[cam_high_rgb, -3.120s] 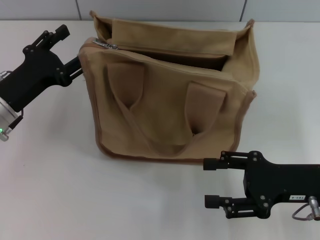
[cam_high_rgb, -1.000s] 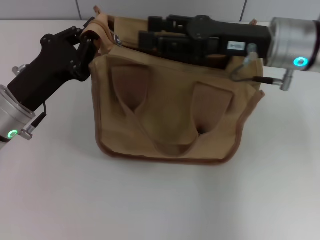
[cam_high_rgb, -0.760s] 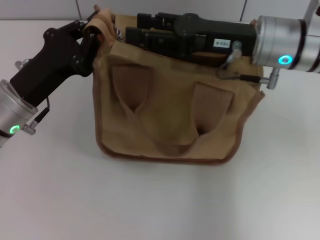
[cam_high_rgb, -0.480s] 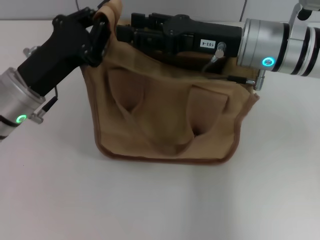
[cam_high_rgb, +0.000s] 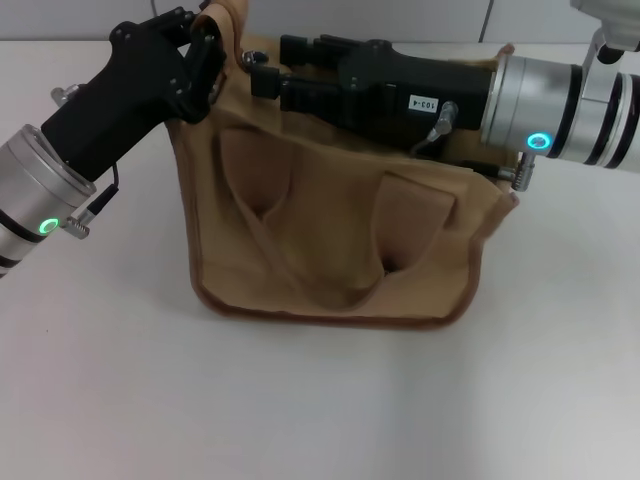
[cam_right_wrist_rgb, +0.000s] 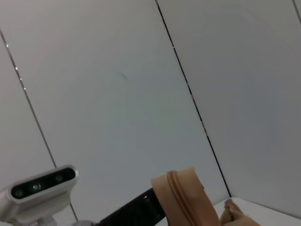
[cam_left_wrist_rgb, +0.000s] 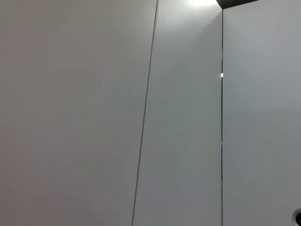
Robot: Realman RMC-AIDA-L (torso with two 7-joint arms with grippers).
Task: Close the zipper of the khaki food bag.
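The khaki food bag [cam_high_rgb: 330, 220] stands on the white table, its looped strap handle facing me. My left gripper [cam_high_rgb: 208, 42] is shut on the bag's back left top corner and holds that fabric up. The same corner [cam_right_wrist_rgb: 181, 197] shows in the right wrist view. From the right, my right gripper [cam_high_rgb: 262, 68] lies along the bag's top, open beside the silver pull [cam_high_rgb: 248, 58] at the left end of the zipper. The arm hides the remaining length of the zipper. The left wrist view shows only wall.
White table [cam_high_rgb: 300, 400] surrounds the bag on all sides. A grey panelled wall [cam_left_wrist_rgb: 141, 113] stands behind it. My left wrist camera [cam_right_wrist_rgb: 37, 188] shows in the right wrist view.
The right arm came up from the front and reached across the bag's top to the zipper pull, then edged back right. The left gripper took the bag's corner and lifted it.
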